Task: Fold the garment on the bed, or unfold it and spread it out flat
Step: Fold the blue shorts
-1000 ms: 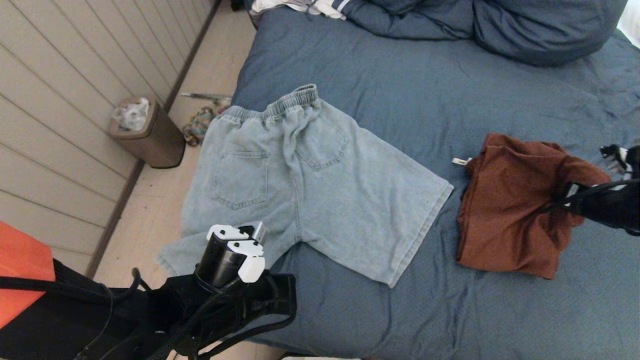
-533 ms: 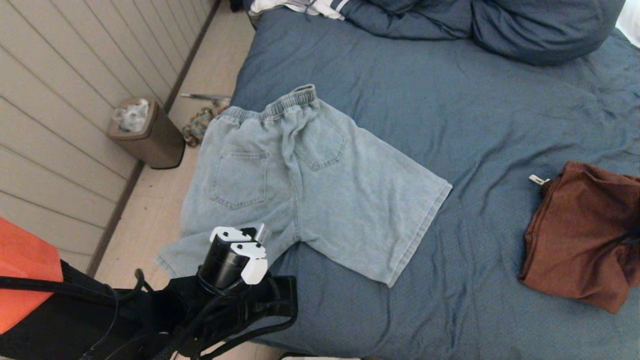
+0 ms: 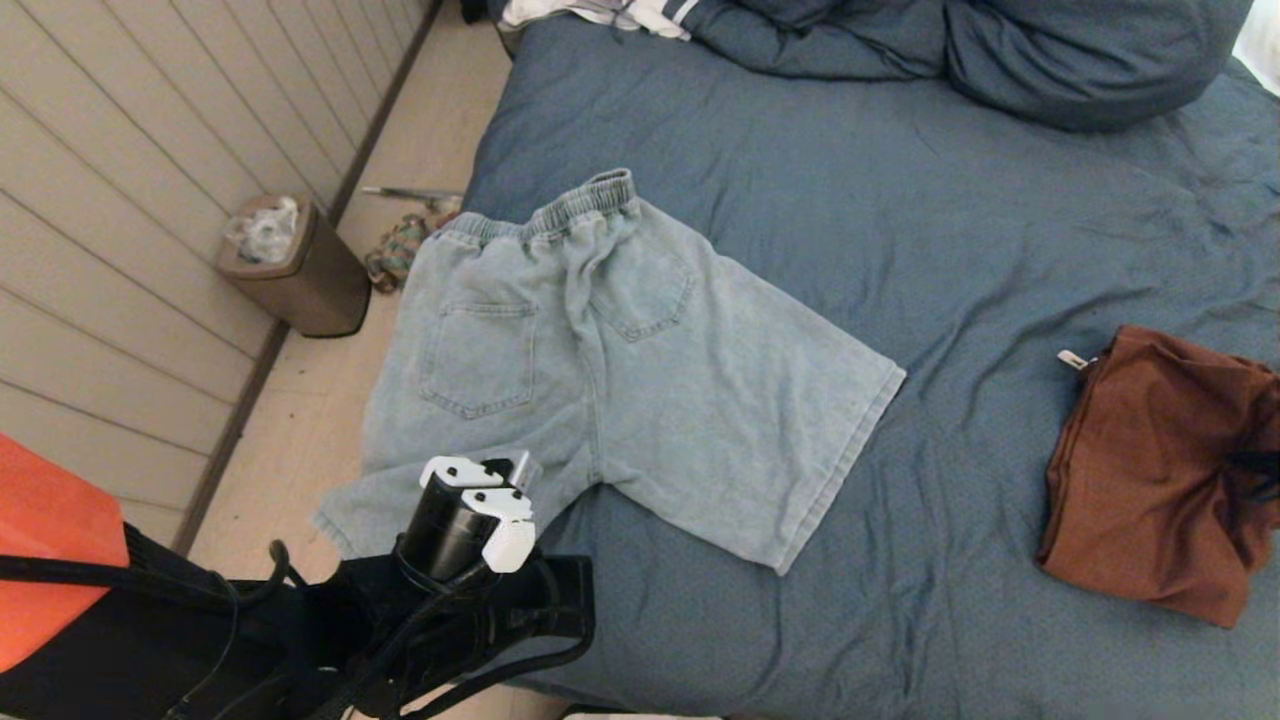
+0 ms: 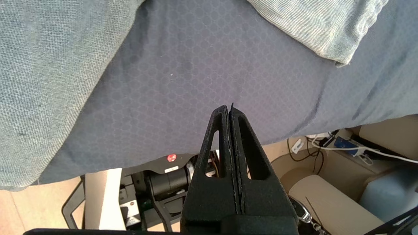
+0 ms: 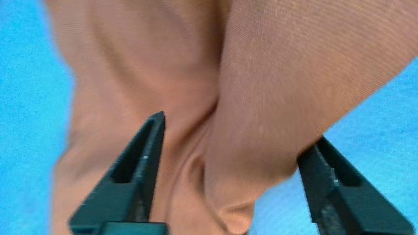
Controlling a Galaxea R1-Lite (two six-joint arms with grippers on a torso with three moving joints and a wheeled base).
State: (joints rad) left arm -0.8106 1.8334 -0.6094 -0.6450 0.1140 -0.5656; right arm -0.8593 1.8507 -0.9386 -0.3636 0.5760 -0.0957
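Rust-brown garment [image 3: 1150, 480], bunched on the bed [image 3: 900, 200] well right of the denim shorts [image 3: 600, 370]. Right gripper [image 5: 235, 153]: jaws spread wide astride a fold, gripping nothing. Left gripper [image 4: 230, 112]: closed, empty, parked at the shorts' near hem. Step: release done; next, regrasp an edge.

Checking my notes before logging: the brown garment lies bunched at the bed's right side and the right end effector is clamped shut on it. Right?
Not quite. The right wrist view shows the right end effector open, jaws spread wide around a fold of the brown garment, which does lie bunched at the bed's right side.
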